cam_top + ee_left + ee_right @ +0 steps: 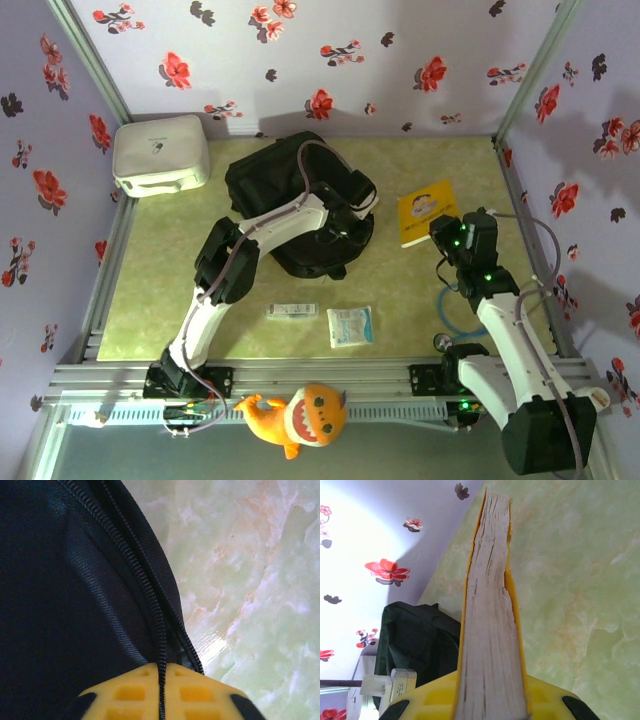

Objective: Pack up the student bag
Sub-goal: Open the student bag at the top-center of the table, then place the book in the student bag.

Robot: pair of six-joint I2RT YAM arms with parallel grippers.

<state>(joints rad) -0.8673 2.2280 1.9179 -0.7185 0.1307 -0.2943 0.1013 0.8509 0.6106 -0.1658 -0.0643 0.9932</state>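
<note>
Marbled table: left tool pinches zipper on woven student bag, right tool clamps thick book.

The right pincer sits at the bottom edge of the frame, and its two yellow fingers press a book from both sides. The book stands on its edge and runs from the bottom centre to the top centre, with rough grey-white page edges facing the camera and a thin yellow cover on each side. Right of it lies the pale green marbled bench. In the lower left is the black student bag, partly behind the book. The upper left shows a lilac wall with red flowers.
</note>
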